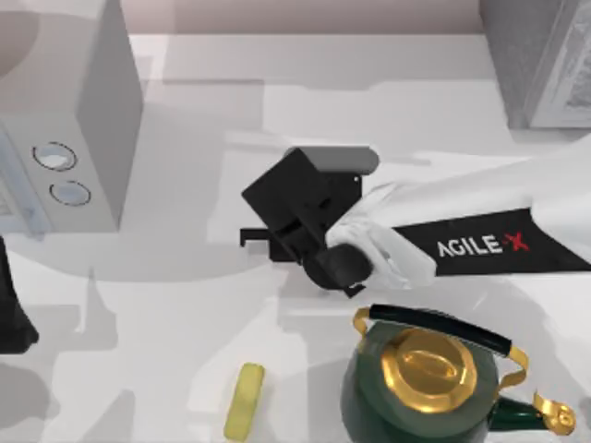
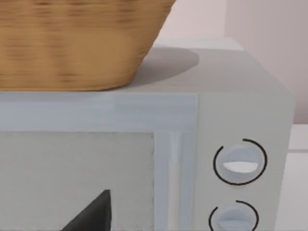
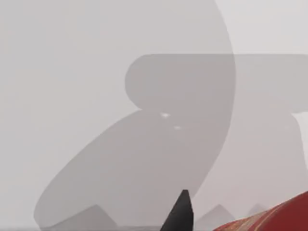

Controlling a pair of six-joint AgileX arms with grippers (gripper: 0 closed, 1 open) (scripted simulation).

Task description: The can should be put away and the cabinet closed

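Observation:
The can [image 3: 281, 216] appears in the right wrist view as a red curved surface with a patterned label, right beside one dark fingertip [image 3: 181, 214]. From above, my right gripper [image 1: 268, 235] hangs over the middle of the table and covers the can. It looks shut on the can, held above the tabletop with its shadow cast below. The cabinet [image 1: 545, 65] stands at the back right corner. My left arm [image 1: 9, 314] stays parked at the table's left edge, facing the microwave.
A grey microwave [image 1: 65, 120] with two dials [image 2: 239, 161] stands at the back left, with a wicker basket [image 2: 72, 43] on top of it. A green and gold kettle [image 1: 425, 378] sits at the front right. A pale yellow block [image 1: 245, 400] lies at the front middle.

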